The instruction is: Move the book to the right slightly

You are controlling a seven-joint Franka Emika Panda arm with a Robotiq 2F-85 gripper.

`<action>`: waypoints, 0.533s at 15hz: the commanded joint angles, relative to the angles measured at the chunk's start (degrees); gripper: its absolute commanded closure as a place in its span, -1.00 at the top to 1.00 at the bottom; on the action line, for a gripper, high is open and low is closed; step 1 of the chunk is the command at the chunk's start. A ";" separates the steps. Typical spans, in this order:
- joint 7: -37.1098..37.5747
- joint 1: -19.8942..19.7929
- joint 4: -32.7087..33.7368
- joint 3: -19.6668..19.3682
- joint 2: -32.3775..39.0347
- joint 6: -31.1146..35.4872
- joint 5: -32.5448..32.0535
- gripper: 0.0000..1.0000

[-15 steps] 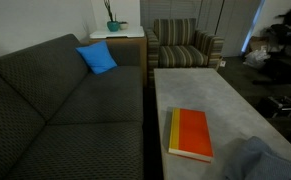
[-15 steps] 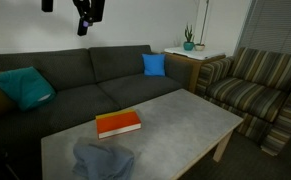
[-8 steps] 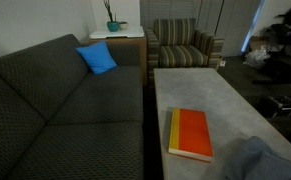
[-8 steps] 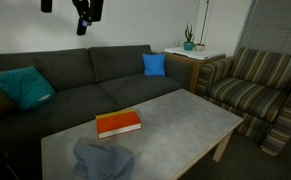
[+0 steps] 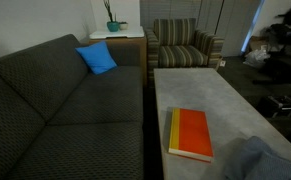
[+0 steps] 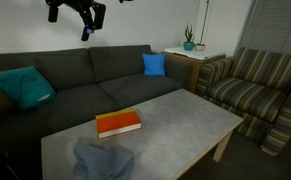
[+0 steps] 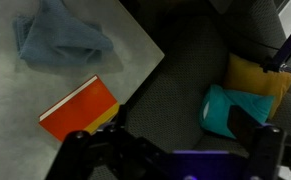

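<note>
orange-red on top with a yellow edge, the thin flat book (image 6: 118,124) lies on the pale grey rectangular coffee table (image 6: 190,112). we see it in both exterior views, close to the table edge that faces the dark grey fabric sofa (image 6: 80,90). a crumpled grey-blue cloth (image 6: 103,160) sits on the same table top, near the book but apart from it.

we find the robot's black gripper (image 7: 169,150) high over the sofa back in an exterior view, well apart from the book and touching nothing. in the wrist view its two dark fingers (image 7: 73,150) stand wide apart at the bottom of the picture with nothing between them, so we read the jaws as fully spread and empty. that same view looks down on the book lying flat near the table's edge, its lower corner hidden behind the gripper's body, with the cloth further along the table.

on the sofa we see a bright blue square pillow (image 6: 154,65) at one end. a teal pillow (image 6: 23,86) lies at the other end beside a yellow pillow (image 7: 255,76). a striped armchair (image 6: 250,85) stands past the table, and a small potted plant (image 6: 189,40) sits on the side table (image 6: 197,58) between sofa and chair.
</note>
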 commanded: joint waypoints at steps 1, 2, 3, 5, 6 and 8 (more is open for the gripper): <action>-1.02 -0.86 8.07 4.00 8.40 -1.67 -0.51 1.00; -1.15 -0.93 9.98 5.09 10.33 -2.07 -0.72 1.00; -1.17 -1.07 11.77 6.14 12.17 -2.49 -1.03 1.00; 0.09 -1.92 8.91 7.35 9.60 -0.64 -0.58 1.00; 0.12 -1.94 10.51 8.08 11.34 -1.01 -0.68 1.00; 0.11 -2.05 12.31 8.59 13.36 -1.52 -0.79 1.00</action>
